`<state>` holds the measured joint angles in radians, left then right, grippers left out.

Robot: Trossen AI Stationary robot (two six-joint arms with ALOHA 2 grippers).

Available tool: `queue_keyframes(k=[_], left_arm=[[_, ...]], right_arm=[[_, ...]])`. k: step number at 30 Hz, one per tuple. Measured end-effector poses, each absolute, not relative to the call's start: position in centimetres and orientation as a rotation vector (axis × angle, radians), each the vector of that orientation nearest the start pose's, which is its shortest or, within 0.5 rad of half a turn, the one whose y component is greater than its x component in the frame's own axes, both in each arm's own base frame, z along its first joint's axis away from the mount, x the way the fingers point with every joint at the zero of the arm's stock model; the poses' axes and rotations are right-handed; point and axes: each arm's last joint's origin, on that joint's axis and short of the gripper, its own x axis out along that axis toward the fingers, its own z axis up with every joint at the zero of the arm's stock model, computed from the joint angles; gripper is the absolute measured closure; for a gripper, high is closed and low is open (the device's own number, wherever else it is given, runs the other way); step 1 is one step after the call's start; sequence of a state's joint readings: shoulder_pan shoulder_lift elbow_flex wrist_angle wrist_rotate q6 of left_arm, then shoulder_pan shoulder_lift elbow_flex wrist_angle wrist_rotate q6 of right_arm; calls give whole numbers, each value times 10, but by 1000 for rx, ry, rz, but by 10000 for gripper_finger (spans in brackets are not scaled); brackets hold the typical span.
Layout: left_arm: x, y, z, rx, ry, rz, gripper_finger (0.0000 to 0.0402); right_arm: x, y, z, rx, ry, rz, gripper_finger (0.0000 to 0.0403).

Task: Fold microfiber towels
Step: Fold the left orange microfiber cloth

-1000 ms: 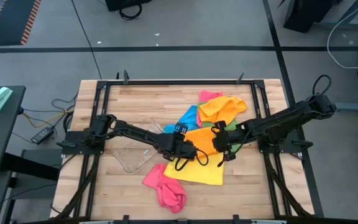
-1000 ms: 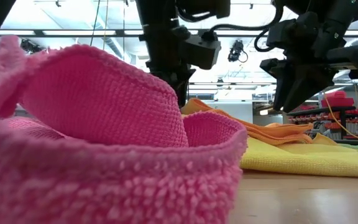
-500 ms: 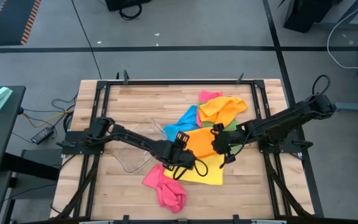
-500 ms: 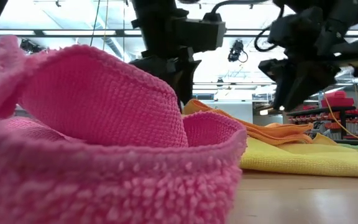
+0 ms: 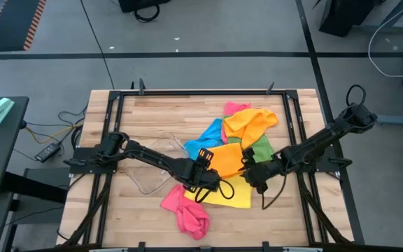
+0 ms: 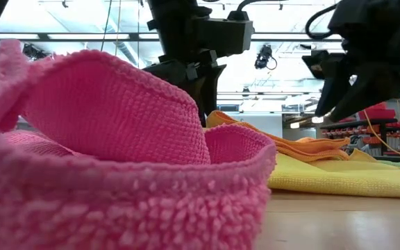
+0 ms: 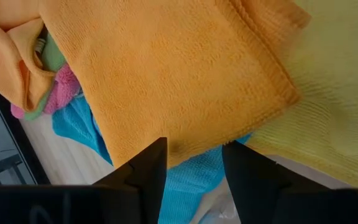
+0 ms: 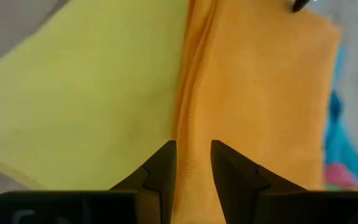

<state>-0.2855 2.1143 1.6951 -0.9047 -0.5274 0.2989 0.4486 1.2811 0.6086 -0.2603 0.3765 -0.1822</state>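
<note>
Several bright microfiber towels heaped mid-bench on slatted wooden bench point(image 5: 152, 112). Flat orange towel point(image 5: 226, 155) lies over spread yellow towel point(image 5: 238, 194); blue towel point(image 5: 208, 133) beside it, green towel point(image 5: 263, 148) at its far edge, crumpled pink towel point(image 5: 185, 213) near front edge. Left claw point(image 5: 212, 183) above orange towel's near edge, fingers point(image 7: 145, 168) parted, nothing gripped. Right claw point(image 5: 252, 173) over orange-yellow seam, fingers point(image 8: 161, 163) narrowly apart, empty. Clear plastic tray point(image 5: 152, 171) under left arm.
</note>
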Motion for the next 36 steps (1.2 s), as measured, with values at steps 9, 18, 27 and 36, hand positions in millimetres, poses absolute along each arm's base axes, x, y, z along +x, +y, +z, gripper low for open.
queue_keyframes(k=[9, 18, 27, 36], left_arm=[[414, -106, 195, 783, 1257, 23, 250], [414, -106, 195, 778, 1257, 27, 251], [414, -106, 195, 778, 1257, 27, 264], [414, -106, 195, 778, 1257, 28, 262]], right_arm=[[212, 104, 152, -695, 904, 65, 269], [208, 105, 147, -720, 955, 61, 260], [207, 104, 138, -757, 1016, 35, 264], [202, 101, 149, -749, 1004, 34, 315]])
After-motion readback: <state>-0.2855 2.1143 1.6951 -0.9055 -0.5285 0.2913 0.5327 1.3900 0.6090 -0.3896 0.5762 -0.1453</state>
